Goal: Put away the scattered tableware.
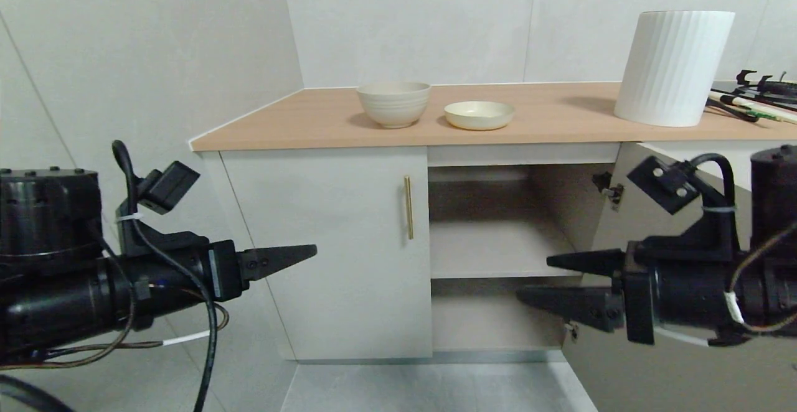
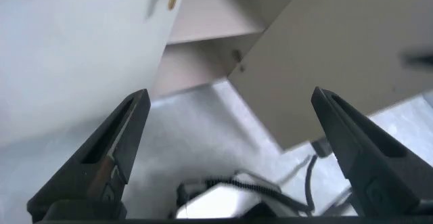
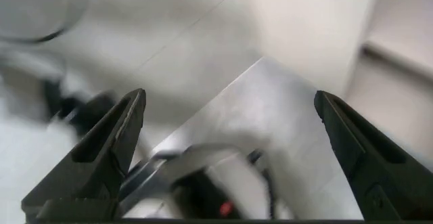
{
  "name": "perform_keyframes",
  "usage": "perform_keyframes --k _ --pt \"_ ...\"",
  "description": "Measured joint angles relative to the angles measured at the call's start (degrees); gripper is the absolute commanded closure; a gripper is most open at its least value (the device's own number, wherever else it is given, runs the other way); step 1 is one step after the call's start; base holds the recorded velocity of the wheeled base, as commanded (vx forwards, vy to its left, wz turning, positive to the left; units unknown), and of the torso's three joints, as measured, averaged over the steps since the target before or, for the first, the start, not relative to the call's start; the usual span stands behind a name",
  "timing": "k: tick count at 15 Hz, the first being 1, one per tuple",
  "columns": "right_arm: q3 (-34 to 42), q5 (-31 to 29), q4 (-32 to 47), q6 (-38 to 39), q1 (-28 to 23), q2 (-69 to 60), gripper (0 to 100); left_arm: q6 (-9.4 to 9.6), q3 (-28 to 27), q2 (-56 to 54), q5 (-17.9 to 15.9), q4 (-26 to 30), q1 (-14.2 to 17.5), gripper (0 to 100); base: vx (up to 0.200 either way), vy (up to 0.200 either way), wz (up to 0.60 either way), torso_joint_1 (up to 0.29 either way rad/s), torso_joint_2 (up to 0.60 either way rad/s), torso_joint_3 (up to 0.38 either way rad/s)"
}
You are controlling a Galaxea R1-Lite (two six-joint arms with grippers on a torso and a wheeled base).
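- Bowl point(image 1: 393, 104) and small dish point(image 1: 479, 115) sit on the wooden counter point(image 1: 560, 113). They are just beside each other but not touching. I think neither one is put away yet.
- Left gripper point(image 2: 230, 149) has its fingers spread wide and holds nothing. It hangs low, in front of the closed door point(image 1: 330, 256).
- Right gripper point(image 1: 563, 284) is also spread apart and holds nothing. It sits low, in front of the cupboard hole, very near the open door point(image 1: 660, 381).
- Both grippers are under the counter top. If an arm goes up too straight, it may bump the counter edge from below.
- The right arm is so near the open door that a sideways move may hit it and swing it.
- The bowl and dish are close. Grabbing one with wide fingers may push the other, and it may slide or fall off the front.
- The bowl looks ribbed and round. A weak pinch on its rim may let it slip and break on the floor.
- The dish is flat and low. Fingers may scrape the counter or flip it.
- The shelf point(image 1: 492, 256) has a low roof. A bowl carried too high may knock the frame on the way in.
- The tall white pot point(image 1: 675, 66) and the thin tools point(image 1: 756, 101) are well apart from the bowl, so I think they are safe unless the right arm swings wide.
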Motion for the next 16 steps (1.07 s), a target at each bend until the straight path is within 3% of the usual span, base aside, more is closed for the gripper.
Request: perform_keyframes --k 2,5,11,16 --pt "-7.17 -5.55 2.24 0.13 -1.44 3.66 0 -0.04 -3.06 -3.13 0.17 3.82 0.98 0 0.000 0.000 0.00 0.000 0.00 0.000" --pt "-15.07 -13.87 14.07 1.21 -2.21 6.83 0 -0.04 -4.52 -4.99 2.27 3.78 1.29 0 0.000 0.000 0.00 0.000 0.00 0.000" --pt "-17.34 -14.53 19.70 3.51 -2.44 4.10 0 0.13 -4.94 -6.40 2.28 4.00 1.33 0 0.000 0.000 0.00 0.000 0.00 0.000" --pt "-17.42 -14.62 19.91 3.51 -2.35 2.96 0 0.24 -4.94 -7.17 2.27 4.04 1.29 0 0.200 0.000 0.00 0.004 0.00 0.002"
